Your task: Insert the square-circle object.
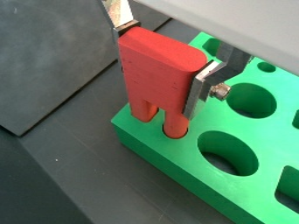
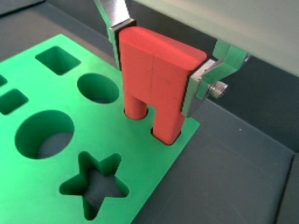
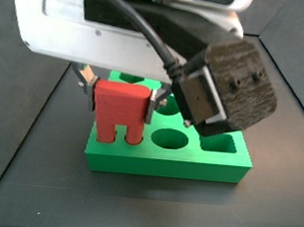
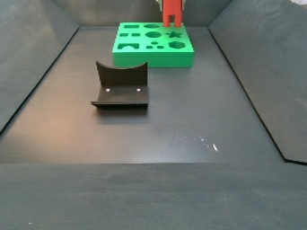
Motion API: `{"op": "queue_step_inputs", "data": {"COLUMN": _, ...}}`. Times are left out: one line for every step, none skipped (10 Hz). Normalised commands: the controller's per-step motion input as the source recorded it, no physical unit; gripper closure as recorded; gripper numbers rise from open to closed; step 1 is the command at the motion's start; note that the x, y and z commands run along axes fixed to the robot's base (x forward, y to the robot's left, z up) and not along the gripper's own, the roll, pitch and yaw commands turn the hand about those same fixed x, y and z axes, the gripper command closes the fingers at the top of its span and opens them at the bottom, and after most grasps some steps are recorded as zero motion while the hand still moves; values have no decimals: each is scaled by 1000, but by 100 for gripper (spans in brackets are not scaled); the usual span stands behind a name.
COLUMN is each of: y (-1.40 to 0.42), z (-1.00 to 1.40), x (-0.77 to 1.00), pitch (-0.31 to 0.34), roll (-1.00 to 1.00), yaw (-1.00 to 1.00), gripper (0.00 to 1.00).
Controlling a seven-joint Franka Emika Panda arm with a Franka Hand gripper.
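The square-circle object [image 1: 158, 72] is a red block with two short legs. My gripper [image 1: 162, 63] is shut on its upper sides and holds it upright. Its legs reach down into holes at a corner of the green board [image 1: 222, 188]. Both wrist views show this; in a wrist view the block [image 2: 156, 77] stands between my fingers [image 2: 201, 80] with its legs in the board [image 2: 47, 166]. In a side view the block [image 3: 117, 108] stands at the board's [image 3: 177, 166] near left corner. In a side view only the block's lower part [image 4: 171, 12] shows, at the far end.
The green board has several other shaped holes, among them a star [image 2: 96, 182] and round ones [image 1: 233, 156]. A dark grey block with a curved scoop [image 4: 121, 85] stands on the floor in front of the board. Dark walls edge the floor.
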Motion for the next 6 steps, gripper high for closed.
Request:
{"op": "queue_step_inputs", "data": {"y": 0, "z": -391, "x": 63, "pitch": -46, "roll": -114, "yaw": -97, "gripper": 100}}
{"op": "queue_step_inputs", "data": {"y": 46, "z": -397, "x": -54, "pitch": -76, "roll": -7, "yaw": -200, "gripper": 100}}
{"op": "queue_step_inputs", "data": {"y": 9, "z": -483, "x": -3, "pitch": -24, "roll": 20, "yaw": -143, "gripper": 100}}
{"op": "queue_step_inputs", "data": {"y": 0, "z": -369, "x": -66, "pitch": -87, "roll": 0, "yaw": -114, "gripper": 100}}
{"op": "queue_step_inputs", "data": {"y": -11, "z": 0, "x": 0, "pitch": 0, "roll": 17, "yaw": 0, "gripper": 100}}
{"op": "queue_step_inputs", "data": {"y": 0, "z": 0, "x": 0, "pitch": 0, "roll": 0, "yaw": 0, "gripper": 100}}
